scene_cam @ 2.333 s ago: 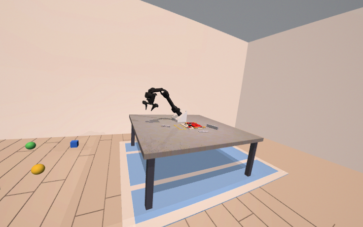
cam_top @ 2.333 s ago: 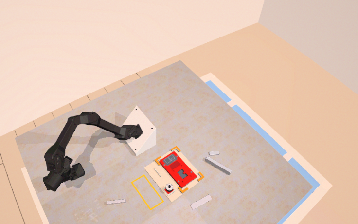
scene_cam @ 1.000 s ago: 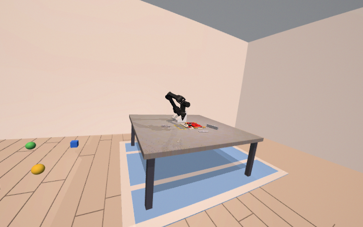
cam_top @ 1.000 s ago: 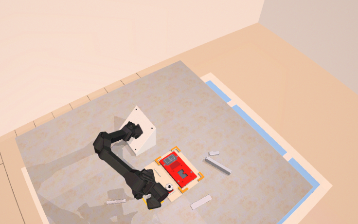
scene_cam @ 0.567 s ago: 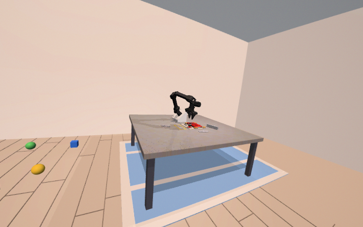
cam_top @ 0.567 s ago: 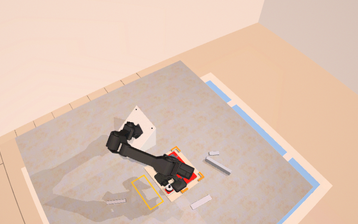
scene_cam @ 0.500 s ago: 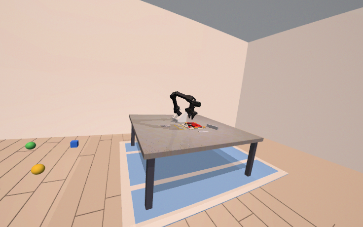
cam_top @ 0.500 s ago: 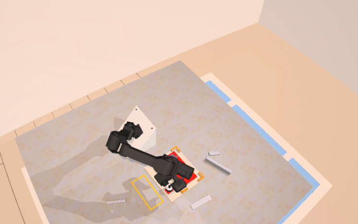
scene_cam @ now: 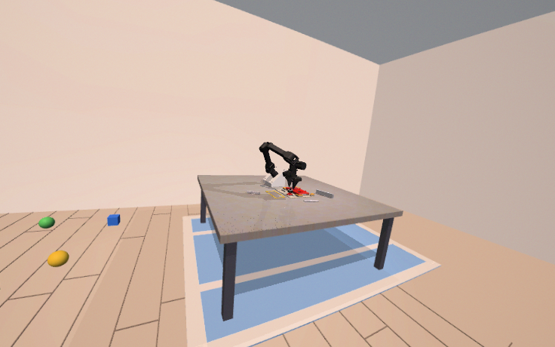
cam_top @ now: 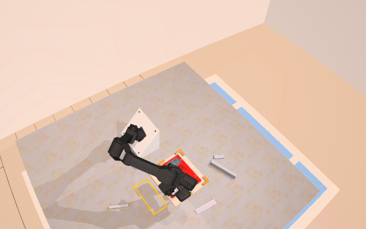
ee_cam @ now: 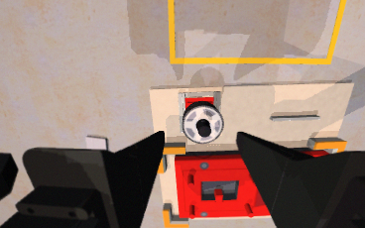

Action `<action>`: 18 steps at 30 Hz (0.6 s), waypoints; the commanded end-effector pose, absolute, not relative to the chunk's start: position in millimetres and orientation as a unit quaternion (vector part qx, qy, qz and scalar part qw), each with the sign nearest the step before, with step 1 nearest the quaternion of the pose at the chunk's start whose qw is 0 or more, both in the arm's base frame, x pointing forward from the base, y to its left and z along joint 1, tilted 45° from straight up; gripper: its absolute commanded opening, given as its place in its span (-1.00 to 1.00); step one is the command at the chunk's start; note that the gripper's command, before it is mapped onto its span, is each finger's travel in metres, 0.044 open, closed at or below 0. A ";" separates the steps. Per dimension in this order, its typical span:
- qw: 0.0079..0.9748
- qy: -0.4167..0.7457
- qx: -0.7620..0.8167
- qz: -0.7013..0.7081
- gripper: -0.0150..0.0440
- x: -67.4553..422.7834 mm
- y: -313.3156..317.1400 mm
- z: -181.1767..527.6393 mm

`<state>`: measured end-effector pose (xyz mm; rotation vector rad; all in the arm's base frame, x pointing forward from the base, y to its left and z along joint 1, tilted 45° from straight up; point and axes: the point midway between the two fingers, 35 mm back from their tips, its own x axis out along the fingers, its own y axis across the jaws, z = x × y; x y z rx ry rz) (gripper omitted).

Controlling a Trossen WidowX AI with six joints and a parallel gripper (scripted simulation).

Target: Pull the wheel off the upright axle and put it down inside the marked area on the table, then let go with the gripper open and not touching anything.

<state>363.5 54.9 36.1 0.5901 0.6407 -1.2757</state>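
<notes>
Approach step: gripper (ee_cam: 198, 149) released, holding nothing, poised above wheel (ee_cam: 203, 124) seated on upright axle (ee_cam: 202, 127) at board's edge near marked area (ee_cam: 255, 32); next, descent and closing on rim.

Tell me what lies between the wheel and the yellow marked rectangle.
In the wrist view, only the beige board's edge and a strip of table separate the wheel from the yellow marked rectangle; no object lies there.

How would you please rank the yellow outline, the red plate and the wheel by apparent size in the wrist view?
1. Yellow outline, though cut off at the top.
2. Red plate, partly hidden by the hand's fingers.
3. Wheel, clearly the smallest.
</notes>
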 end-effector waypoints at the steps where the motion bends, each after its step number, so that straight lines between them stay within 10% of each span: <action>1: 0.718 0.290 0.261 -0.577 0.53 364.5 39.5 21.7; 18: 0.714 0.289 0.263 -0.580 0.01 364.2 33.7 18.2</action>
